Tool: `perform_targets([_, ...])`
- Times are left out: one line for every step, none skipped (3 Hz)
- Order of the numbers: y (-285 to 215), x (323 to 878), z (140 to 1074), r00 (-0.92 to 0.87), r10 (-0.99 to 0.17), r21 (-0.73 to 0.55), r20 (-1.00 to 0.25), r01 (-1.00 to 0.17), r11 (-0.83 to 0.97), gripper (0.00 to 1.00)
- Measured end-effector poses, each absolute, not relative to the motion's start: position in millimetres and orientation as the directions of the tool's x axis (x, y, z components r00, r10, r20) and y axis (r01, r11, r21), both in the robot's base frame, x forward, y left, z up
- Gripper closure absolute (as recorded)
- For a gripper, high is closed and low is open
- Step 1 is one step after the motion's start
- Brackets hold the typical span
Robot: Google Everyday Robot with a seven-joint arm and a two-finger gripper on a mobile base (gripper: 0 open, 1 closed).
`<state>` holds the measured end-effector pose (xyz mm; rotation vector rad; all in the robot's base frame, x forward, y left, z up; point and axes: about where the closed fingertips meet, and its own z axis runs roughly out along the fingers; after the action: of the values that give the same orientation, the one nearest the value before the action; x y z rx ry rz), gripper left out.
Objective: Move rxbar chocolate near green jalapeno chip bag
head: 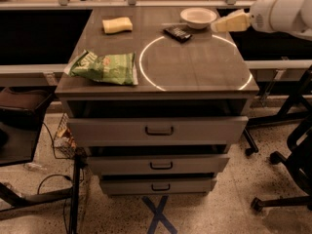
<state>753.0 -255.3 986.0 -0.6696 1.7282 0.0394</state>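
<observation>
Rxbar (177,33) lying far on cabinet top (195,69), gripper (228,23) hovering right beyond bowl (198,17), grip state cannot be told, bag (104,68) lying near left, speckled floor (234,213) showing below.

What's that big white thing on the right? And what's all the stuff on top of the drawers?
That white thing is a robot arm. Its pale tip is its tool, for grabbing; it hangs above the back right corner, beside the white bowl, with nothing in it that I can see. One camera looks down at a cabinet with three drawers. On top lie a green chip bag at the front left, a yellow sponge behind it, and a small dark chocolate bar near the bowl.
</observation>
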Motion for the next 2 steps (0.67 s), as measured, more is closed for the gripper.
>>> perform_targets([-236.4, 803.8, 969.5, -0.051, -0.297, -0.236, -0.953, -0.486, 0.842, 0.00])
perform_targets([-223.0, 832.5, 952.1, -0.028, -0.202, -0.157, -0.979, -0.526, 0.836, 0.00])
